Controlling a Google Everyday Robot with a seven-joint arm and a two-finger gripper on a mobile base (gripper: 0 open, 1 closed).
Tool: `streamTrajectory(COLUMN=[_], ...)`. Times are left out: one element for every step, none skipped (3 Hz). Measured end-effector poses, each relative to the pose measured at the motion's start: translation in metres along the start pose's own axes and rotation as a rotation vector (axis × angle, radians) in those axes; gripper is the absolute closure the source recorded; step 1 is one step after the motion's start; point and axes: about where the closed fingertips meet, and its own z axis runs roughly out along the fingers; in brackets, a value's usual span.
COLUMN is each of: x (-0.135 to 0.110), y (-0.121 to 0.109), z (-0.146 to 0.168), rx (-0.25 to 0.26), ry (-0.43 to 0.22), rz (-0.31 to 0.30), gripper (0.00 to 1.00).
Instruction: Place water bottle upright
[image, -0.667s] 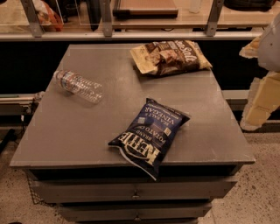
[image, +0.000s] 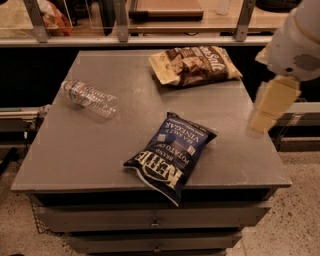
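Observation:
The water bottle (image: 89, 98) is a small clear ribbed plastic bottle. It lies on its side at the left of the grey table (image: 75, 155), with one end toward the far left and the other toward the middle. My gripper (image: 267, 110) hangs from the white arm (image: 297, 40) at the right edge of the table. It is far from the bottle, above the tabletop, with nothing seen in it.
A dark blue Kettle chip bag (image: 172, 152) lies flat near the front middle. A brown chip bag (image: 195, 65) lies at the back right. A counter with metal posts (image: 120, 22) runs behind the table. Drawers (image: 150, 220) sit under the top.
The arm and gripper have moved left, further into view and over the table's right edge. The bottle and both bags have not moved.

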Motion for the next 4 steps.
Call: streamTrajectory(x=[-0.074, -0.17, -0.242, -0.301], y=[-0.021, -0.028, -0.016, 0.002], z=[0.033, 0.073, 0.094, 0.106], rx=[-0.016, -0.078, -0.133, -0.175], ry=[-0.021, -0.01, -0.007, -0.039], rz=[0.033, 0.096, 0.136, 0.164], gripper=[0.0, 0.0, 0.0, 0.0])
